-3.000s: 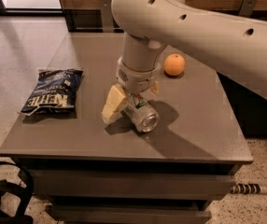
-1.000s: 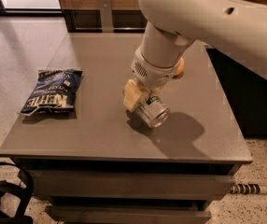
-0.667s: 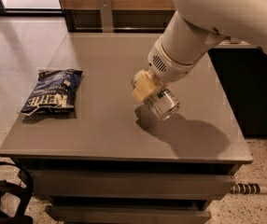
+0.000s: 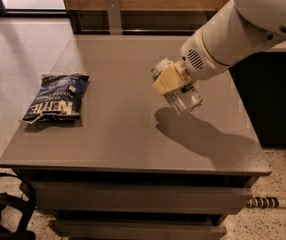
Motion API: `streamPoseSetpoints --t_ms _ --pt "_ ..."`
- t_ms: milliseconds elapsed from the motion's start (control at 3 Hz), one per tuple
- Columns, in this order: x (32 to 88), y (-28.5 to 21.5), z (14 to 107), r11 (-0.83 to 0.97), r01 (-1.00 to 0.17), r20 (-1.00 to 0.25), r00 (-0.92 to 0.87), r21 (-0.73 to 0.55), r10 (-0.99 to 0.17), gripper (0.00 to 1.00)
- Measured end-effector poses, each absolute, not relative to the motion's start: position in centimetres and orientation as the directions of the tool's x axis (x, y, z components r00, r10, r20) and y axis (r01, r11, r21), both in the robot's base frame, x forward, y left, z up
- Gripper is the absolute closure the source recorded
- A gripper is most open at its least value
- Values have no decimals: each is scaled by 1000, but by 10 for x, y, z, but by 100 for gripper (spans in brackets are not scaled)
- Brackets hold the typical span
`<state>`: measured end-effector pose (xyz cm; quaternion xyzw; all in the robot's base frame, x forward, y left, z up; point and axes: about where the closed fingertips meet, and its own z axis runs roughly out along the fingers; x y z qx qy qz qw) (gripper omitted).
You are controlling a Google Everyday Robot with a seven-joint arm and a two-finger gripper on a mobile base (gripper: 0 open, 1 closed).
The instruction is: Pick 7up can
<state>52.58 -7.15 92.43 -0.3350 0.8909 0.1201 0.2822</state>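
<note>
The 7up can (image 4: 183,98) is a small silver can with a green band, held tilted in the air above the grey table (image 4: 118,134). My gripper (image 4: 170,81) is shut on it; a cream-coloured finger (image 4: 166,79) lies across the can's upper side. The white arm comes in from the upper right. The can's shadow falls on the table below and to the right of it.
A dark blue Kettle chip bag (image 4: 57,97) lies flat at the table's left side. The orange is hidden behind the arm. A black cable loop (image 4: 5,204) sits on the floor at lower left. Drawers front the table below.
The gripper has lifted the can off the table and carried it up and to the right. The arm has swung right and now hides the orange.
</note>
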Motion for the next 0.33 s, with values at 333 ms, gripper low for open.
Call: streamPoseSetpoints --t_ms 333 --pt "532 -77 935 732 -680 -663 -562 31 -494 100"
